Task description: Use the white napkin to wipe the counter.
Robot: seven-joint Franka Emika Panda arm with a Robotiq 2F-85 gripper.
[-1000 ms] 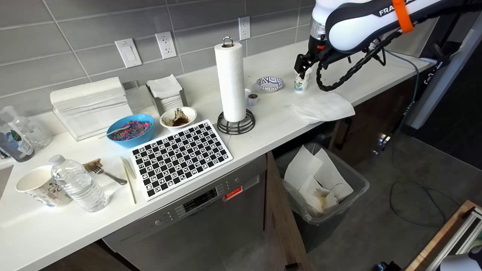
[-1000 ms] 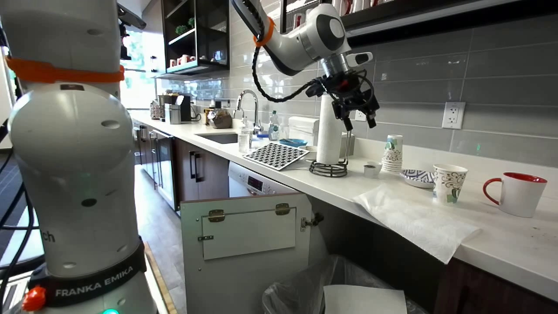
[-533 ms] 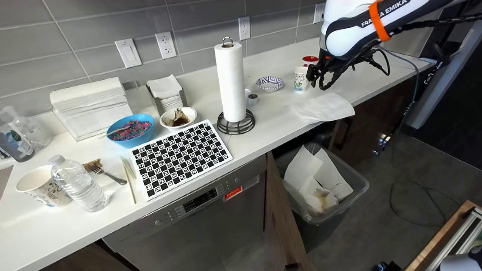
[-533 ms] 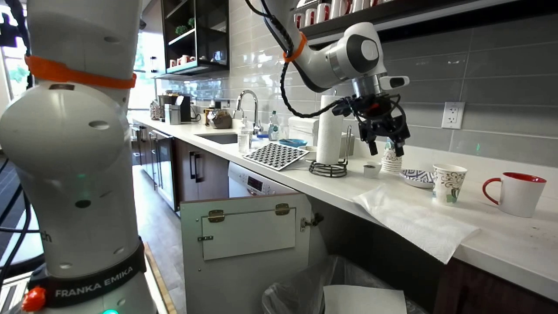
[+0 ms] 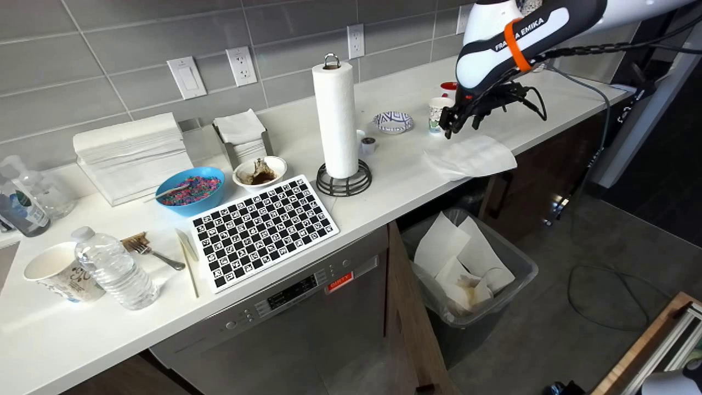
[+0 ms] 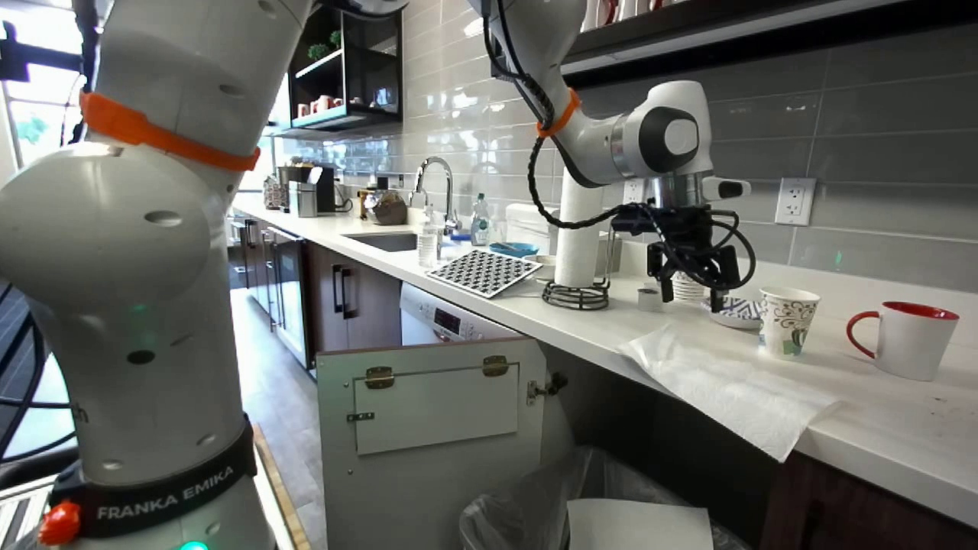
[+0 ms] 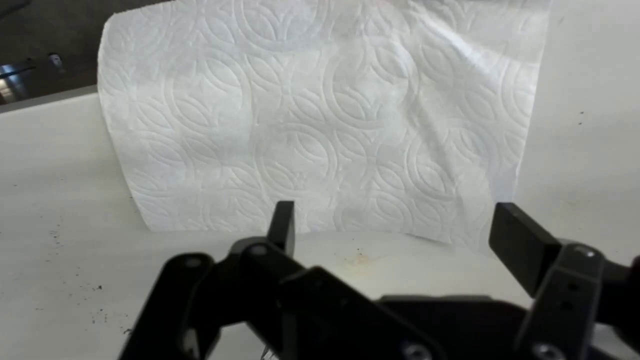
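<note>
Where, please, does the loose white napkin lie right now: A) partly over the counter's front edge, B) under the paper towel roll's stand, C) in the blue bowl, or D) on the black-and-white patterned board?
A: in both exterior views the white napkin lies on the counter with part hanging past its front edge.

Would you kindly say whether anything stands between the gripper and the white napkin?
Nothing visible does: the wrist view shows no object between the open gripper and the white napkin. The nearby cup stands closer to the wall.
</note>
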